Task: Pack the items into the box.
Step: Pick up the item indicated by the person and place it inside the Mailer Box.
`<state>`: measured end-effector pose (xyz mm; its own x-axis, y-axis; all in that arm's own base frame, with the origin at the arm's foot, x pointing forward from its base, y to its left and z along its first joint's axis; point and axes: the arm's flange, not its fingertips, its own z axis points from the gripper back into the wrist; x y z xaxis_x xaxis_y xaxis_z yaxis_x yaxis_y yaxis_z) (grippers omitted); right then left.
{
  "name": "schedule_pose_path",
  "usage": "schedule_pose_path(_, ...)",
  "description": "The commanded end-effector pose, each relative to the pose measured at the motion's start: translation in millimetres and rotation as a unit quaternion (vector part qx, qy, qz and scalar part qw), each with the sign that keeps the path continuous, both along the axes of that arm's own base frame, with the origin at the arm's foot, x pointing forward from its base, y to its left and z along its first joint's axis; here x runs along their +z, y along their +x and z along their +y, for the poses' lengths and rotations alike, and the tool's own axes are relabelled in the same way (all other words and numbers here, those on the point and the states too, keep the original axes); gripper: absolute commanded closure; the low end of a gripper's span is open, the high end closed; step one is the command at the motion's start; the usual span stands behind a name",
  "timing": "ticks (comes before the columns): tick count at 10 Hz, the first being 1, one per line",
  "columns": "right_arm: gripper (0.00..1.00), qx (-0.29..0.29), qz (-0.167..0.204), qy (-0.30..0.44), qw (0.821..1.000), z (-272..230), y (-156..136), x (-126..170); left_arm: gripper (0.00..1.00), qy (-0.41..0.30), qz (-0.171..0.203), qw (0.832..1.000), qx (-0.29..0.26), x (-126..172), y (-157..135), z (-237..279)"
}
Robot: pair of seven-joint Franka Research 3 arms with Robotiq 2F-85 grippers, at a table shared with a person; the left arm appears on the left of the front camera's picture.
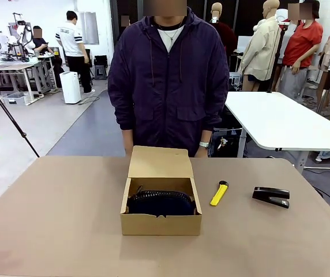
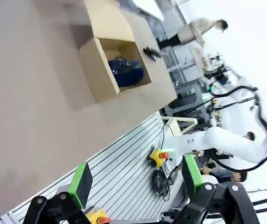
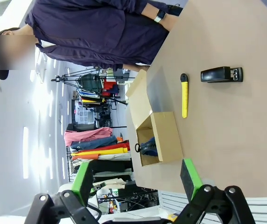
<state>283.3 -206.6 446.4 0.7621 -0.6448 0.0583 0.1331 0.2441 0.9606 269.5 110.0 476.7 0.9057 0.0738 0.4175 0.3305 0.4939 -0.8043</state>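
Observation:
The brown cardboard box (image 1: 160, 222) stands open mid-table with its flap lid tilted back toward the person. Inside lies the dark navy pouch (image 1: 161, 203), also seen in the box (image 2: 106, 70) as a blue bundle (image 2: 127, 71) and as a dark shape (image 3: 148, 146) in the box (image 3: 164, 135). Right of the box lie the yellow utility knife (image 1: 219, 193) (image 3: 184, 95) and the black stapler (image 1: 271, 197) (image 3: 221, 74) (image 2: 151, 52). My left gripper (image 2: 136, 182) hangs open off the table's near edge. My right gripper (image 3: 136, 179) is open, above the table edge.
A person in a dark purple jacket (image 1: 168, 75) stands at the far side, hands behind the box lid. A white table (image 1: 280, 118) stands behind on the right. An emergency stop button (image 2: 159, 157) sits on the slatted base below the table edge.

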Motion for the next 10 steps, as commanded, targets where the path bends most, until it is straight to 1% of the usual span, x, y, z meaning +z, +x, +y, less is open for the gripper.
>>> schedule_pose_path(1,0.00,-0.001,-0.010,0.004,1.000,-0.3,1.4,3.0,0.00,0.039,-0.017,0.997,-0.063,37.7,14.0,-26.8)
schedule_pose_path(10,0.00,-0.001,-0.010,0.004,1.000,-0.3,1.4,3.0,0.00,0.039,-0.017,0.997,-0.063,37.7,14.0,-26.8)
